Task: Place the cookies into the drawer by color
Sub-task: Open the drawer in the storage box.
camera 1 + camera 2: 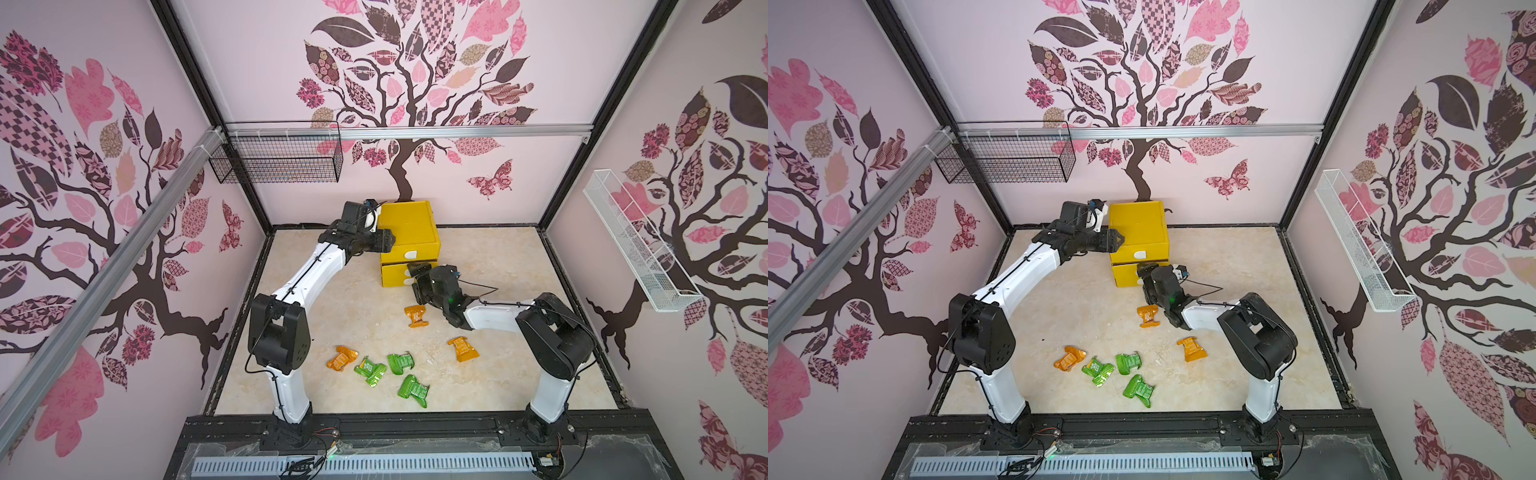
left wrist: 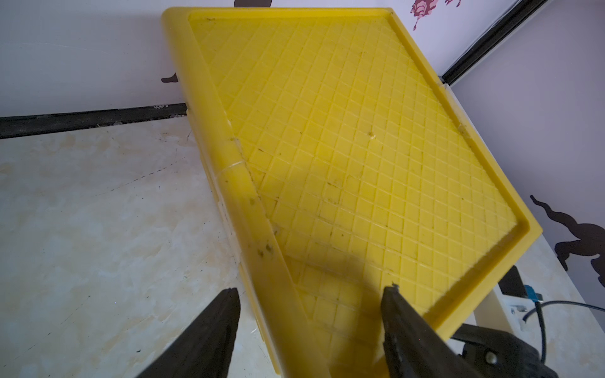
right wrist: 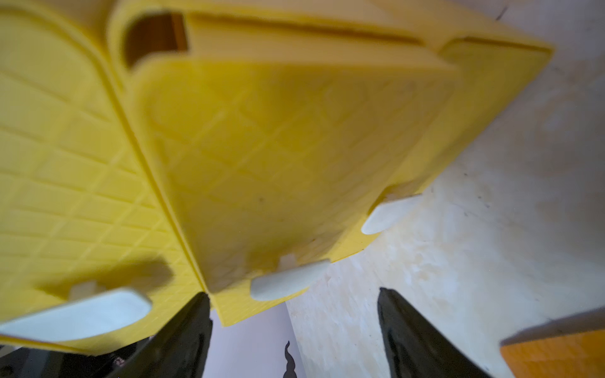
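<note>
- Surface [image 1: 519, 374]: pale, marbled finish.
- Drawer [image 1: 409, 232]: stands at rear centre.
- Orange cookies [image 1: 416, 316] [image 1: 463, 348] [image 1: 341, 358]: three, lying apart.
- Green cookies [image 1: 370, 370] [image 1: 401, 362] [image 1: 414, 390]: three, clustered near the front, just beside one orange cookie.

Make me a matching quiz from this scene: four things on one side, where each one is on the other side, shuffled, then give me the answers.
Things:
1. left gripper
2. right gripper
3. green cookies
4. black wire basket

Places:
A. hanging from the metal rail
B. in front of the drawer, at its white handles
C. over the edge of the drawer's top
D. lying on the table

Pairs: 1-C, 2-B, 3-D, 4-A
</note>
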